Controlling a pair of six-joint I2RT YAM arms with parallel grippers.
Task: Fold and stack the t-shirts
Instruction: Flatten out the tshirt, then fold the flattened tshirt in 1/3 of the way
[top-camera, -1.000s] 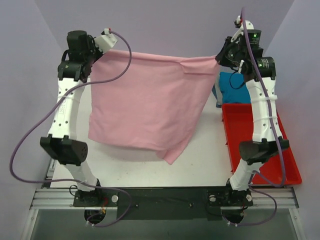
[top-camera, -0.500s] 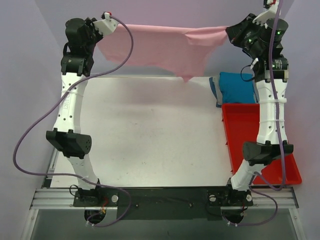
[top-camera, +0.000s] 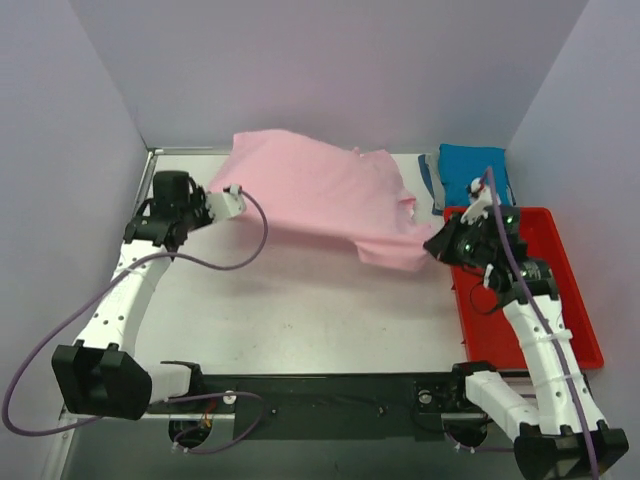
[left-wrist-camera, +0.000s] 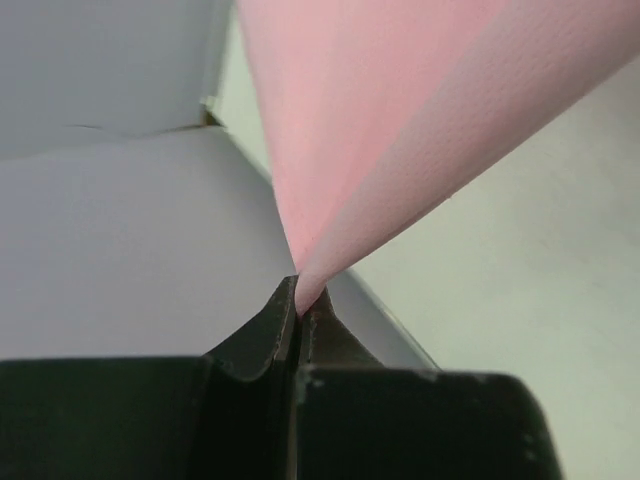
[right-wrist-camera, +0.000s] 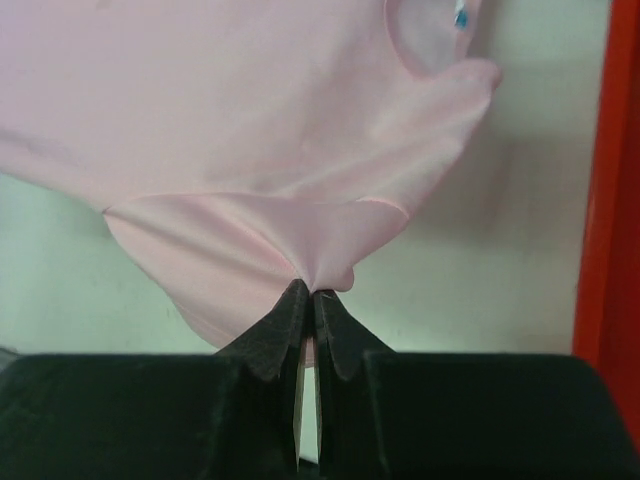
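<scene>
So the pink t-shirt (top-camera: 315, 200) is hanging from both grippers over the 12 o'clock end of the table (top-camera: 300, 310), not folded, mostly smooth with a crease near the right gripper. Its 9 o'clock corner is getting pinched tight in the left gripper (top-camera: 232, 200), and its 4 o'clock corner is bunching into a little pucker in the right gripper (top-camera: 436, 246). The neck opening is sitting toward 3 o'clock, I think with a small blue tag inside, bit blurry though. The teal t-shirt (top-camera: 474, 168) is sitting in a compact lump over at 1 o'clock, just beside the pink one.
</scene>
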